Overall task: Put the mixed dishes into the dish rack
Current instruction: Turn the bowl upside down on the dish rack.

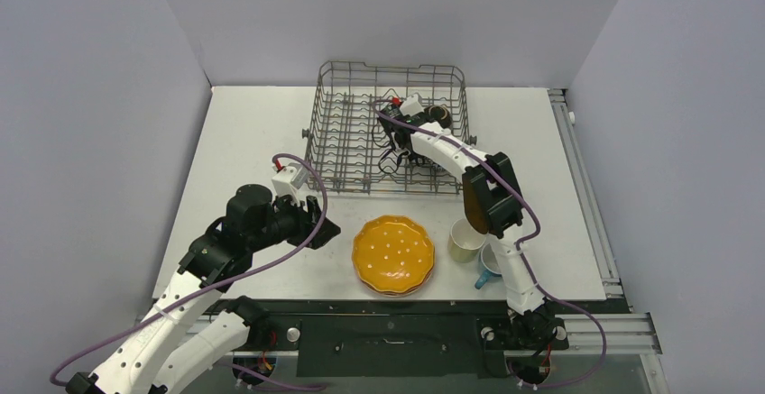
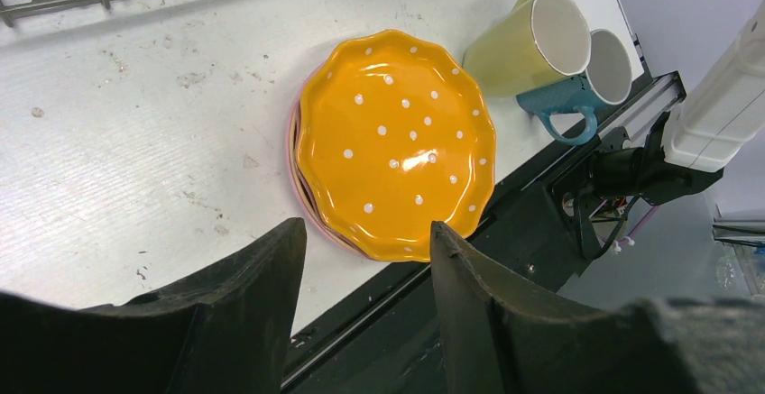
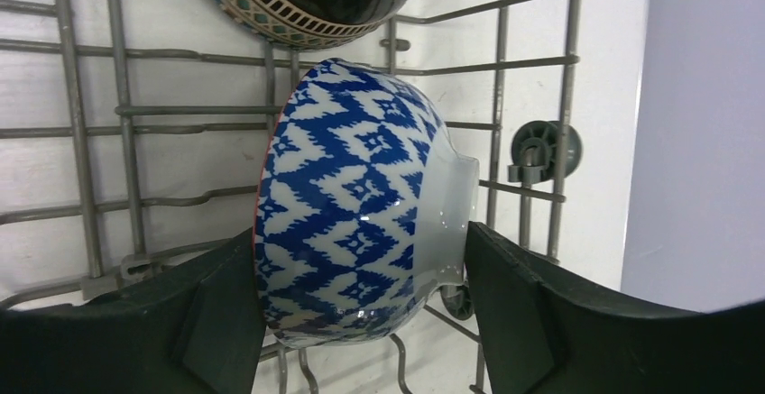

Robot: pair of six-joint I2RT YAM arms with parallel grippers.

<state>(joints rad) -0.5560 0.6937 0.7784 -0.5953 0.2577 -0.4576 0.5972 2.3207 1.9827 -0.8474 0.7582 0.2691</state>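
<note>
While the right gripper (image 3: 361,242) is racking the blue-white patterned bowl (image 3: 347,178), hold unclear, the left gripper (image 2: 365,229) is hovering open. Likely next: releasing, then retreating

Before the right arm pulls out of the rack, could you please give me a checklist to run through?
1. The blue-white bowl is inside the dish rack, lying on its side: ok.
2. The right gripper is free of the bowl: cannot tell; its jaws flank it closely.
3. The left gripper is open and empty: ok.
4. The orange plate has nothing on it: ok.
5. The pale-yellow mug and the blue mug stand apart from the orange plate: ok.
</note>
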